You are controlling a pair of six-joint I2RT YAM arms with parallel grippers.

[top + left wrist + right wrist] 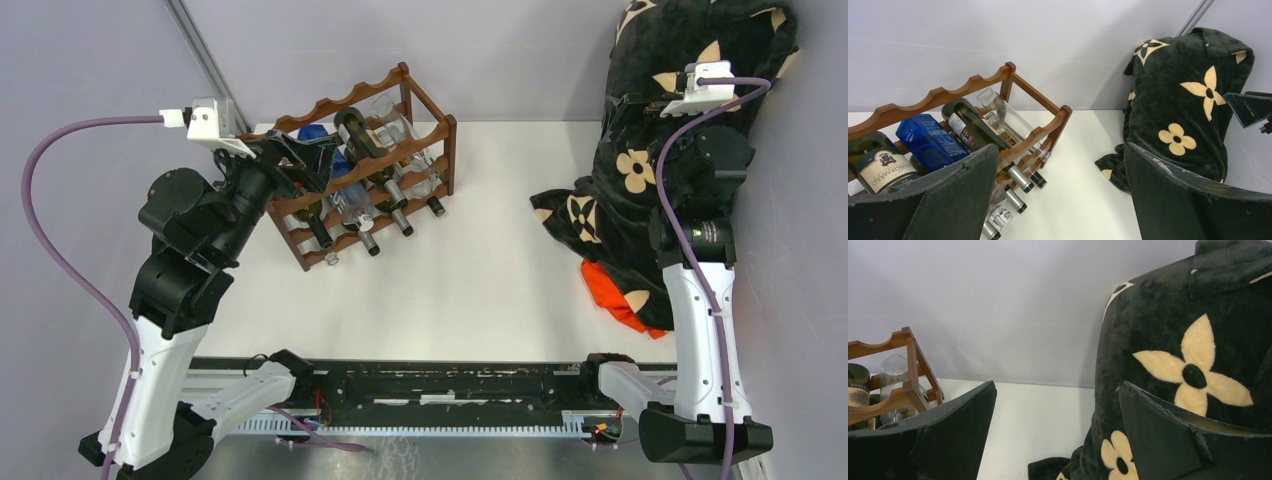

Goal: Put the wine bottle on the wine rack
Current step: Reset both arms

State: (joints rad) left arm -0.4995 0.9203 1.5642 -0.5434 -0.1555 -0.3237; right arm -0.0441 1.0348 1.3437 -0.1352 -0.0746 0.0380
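The dark reddish-brown wine rack (390, 160) stands at the table's back left, and also shows in the left wrist view (938, 97) and the right wrist view (903, 340). Several bottles lie in it, among them a blue one (930, 142), a dark green one (968, 127), a clear one (1003, 117) and a dark one with a cream label (880, 165). My left gripper (300, 158) (1060, 150) is open and empty, just above the rack's left end. My right gripper (625, 115) (1057, 386) is open and empty, raised at the far right against the blanket.
A black blanket with cream flowers (690, 150) is heaped at the right, with something orange (615, 290) under it. A metal pole (205, 60) rises behind the rack. A black rail (430, 385) runs along the near edge.
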